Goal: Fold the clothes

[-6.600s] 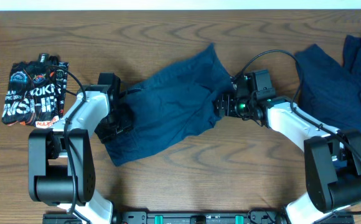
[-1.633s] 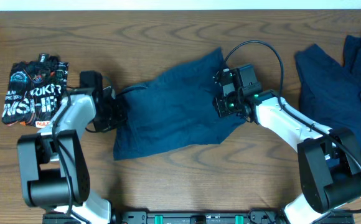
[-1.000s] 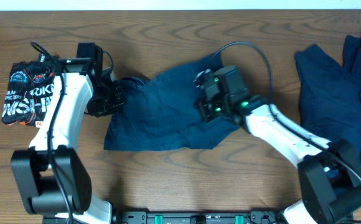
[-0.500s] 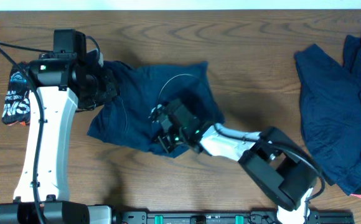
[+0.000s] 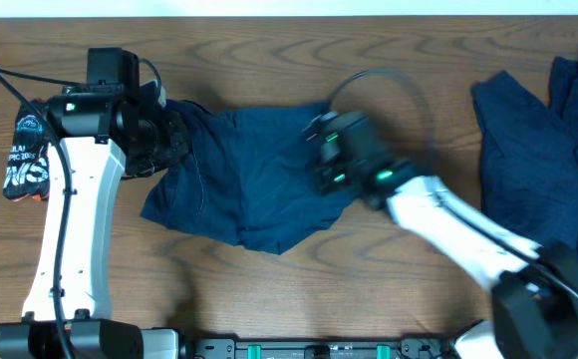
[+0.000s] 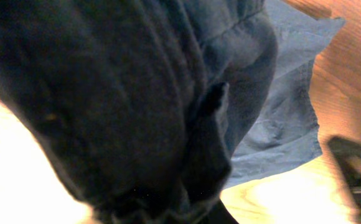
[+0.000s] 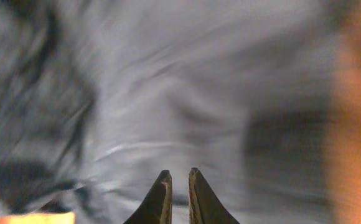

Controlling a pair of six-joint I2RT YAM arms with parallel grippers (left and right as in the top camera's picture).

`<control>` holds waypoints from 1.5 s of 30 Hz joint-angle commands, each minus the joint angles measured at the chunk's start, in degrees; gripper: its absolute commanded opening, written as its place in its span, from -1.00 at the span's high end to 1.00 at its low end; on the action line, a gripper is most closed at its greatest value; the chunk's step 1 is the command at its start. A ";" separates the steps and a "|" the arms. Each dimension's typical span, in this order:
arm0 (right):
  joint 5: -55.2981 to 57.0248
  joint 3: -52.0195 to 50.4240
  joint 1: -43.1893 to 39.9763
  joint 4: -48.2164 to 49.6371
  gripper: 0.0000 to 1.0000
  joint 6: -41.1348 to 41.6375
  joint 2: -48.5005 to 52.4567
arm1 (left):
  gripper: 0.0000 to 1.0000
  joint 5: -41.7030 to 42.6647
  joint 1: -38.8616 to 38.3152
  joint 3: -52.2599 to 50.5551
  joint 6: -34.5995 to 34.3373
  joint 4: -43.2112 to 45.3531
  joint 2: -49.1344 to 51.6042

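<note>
A navy garment point(image 5: 254, 184) is spread crumpled across the middle of the counter point(image 5: 269, 40), its upper left corner lifted and bunched at the left gripper point(image 5: 164, 140). In the left wrist view the cloth is draped right over the camera and the fingers are hidden, yet the bunch hanging above the wood is taken to mean that this gripper is clamped on the garment. The right gripper point(image 7: 177, 175) is seen over the garment's right part with its two fingers drawn close together and nothing visible between them (the whole view is smeared, as is the right arm from above).

More navy clothes point(image 5: 528, 170) are heaped well apart at the right edge, and a printed dark garment point(image 5: 20, 160) lies at the far left.

The step in hand is judged to be the laying-out of the garment before any fold, since no clean crease is yet seen. For the next move, the opposite edge would have to be caught by the right gripper, so that the cloth can be drawn taut and flat.
</note>
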 commanded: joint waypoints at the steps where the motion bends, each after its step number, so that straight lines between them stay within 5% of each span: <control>1: 0.81 0.07 -5.60 -4.87 0.89 -3.85 0.22 | 0.88 0.94 -0.68 0.59 -1.01 0.66 0.79; 16: -7.72 0.04 -1.62 -6.64 0.88 -6.54 18.25 | 0.89 0.96 -13.81 0.48 -10.73 11.37 8.26; 25: -7.52 0.04 0.61 -7.26 0.90 -5.07 19.28 | 0.87 2.82 -24.68 0.48 -19.41 24.28 14.36; 27: -7.50 0.04 0.24 -7.37 0.90 -4.76 19.28 | 0.74 2.40 -26.71 0.48 -19.41 25.27 14.93; 31: -7.48 0.04 -0.46 -8.22 0.88 -4.37 19.10 | -0.03 0.85 -29.09 0.50 -19.34 25.86 15.10; 32: -7.45 0.07 -0.74 -8.72 0.86 -4.39 18.86 | -0.09 1.01 -29.09 0.50 -19.34 25.83 15.08; 39: -2.45 2.62 -6.58 -20.15 0.81 -4.39 10.78 | -0.15 3.52 -26.91 0.59 -12.46 24.46 11.98; 45: 2.78 9.29 -14.58 -29.09 0.76 -4.46 -2.73 | -0.15 -3.65 -19.23 0.61 -10.88 22.53 7.63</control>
